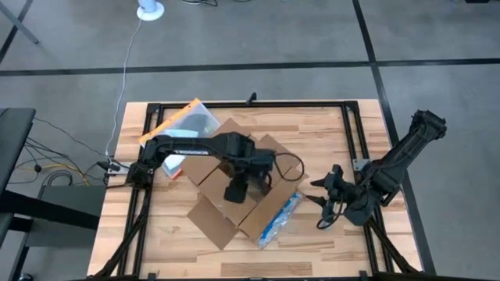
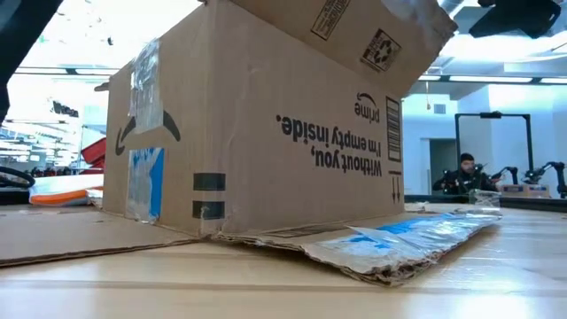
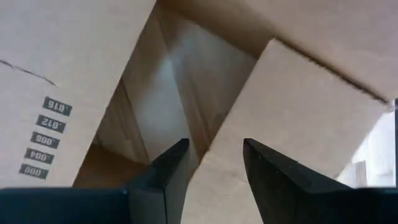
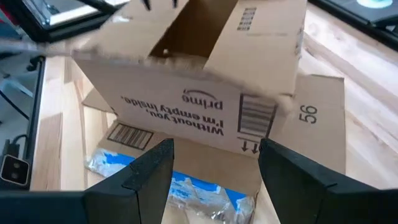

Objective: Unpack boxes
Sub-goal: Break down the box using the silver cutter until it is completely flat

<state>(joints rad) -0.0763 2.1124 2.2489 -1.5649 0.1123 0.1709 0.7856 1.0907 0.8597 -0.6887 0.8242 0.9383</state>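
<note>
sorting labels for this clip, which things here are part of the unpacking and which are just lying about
Part of the job:
- brown corrugated cardboard box, flaps open
- left claw, over the box
- right claw, open beside it

Lying about:
- orange-edged clear pouch
- crumpled blue-and-silver wrapper

I work in a robotics lab, or a workshop much like one. My wooden table (image 1: 328,133) sits in a black metal frame (image 1: 234,104) on a grey floor (image 1: 258,35) crossed by dark lines. Cables (image 1: 55,156) trail off the left side to equipment there. Looking level across the table, I see a bright open hall lit by ceiling strip lights (image 2: 496,80), where a person (image 2: 462,173) sits far off on the right among other dark robot arms (image 2: 532,173) and a black frame (image 2: 493,146).
</note>
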